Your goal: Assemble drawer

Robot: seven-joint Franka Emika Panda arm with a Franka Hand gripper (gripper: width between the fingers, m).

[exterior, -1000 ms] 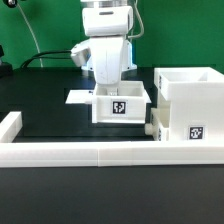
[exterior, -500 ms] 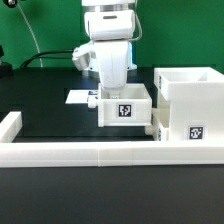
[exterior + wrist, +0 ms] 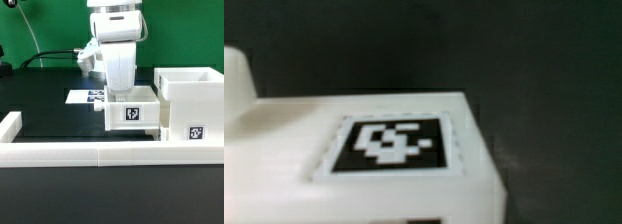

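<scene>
A small white drawer tray (image 3: 132,112) with a black-and-white tag on its front hangs under my gripper (image 3: 127,96). The fingers reach down into its top and are hidden there. The tray sits right beside the large hollow white box (image 3: 188,108), which stands at the exterior view's right. A knob (image 3: 151,129) of a second tray shows low between them. In the wrist view a tagged white block fills the lower left, and my fingertips do not show.
The marker board (image 3: 86,97) lies flat behind the tray. A low white wall (image 3: 70,152) runs along the table's front and turns up at the exterior view's left (image 3: 10,127). Black table top (image 3: 50,118) lies between them.
My arm has carried the tray toward the exterior view's right and a little nearer the front, closing on the large box. More of the marker board now shows behind it.
</scene>
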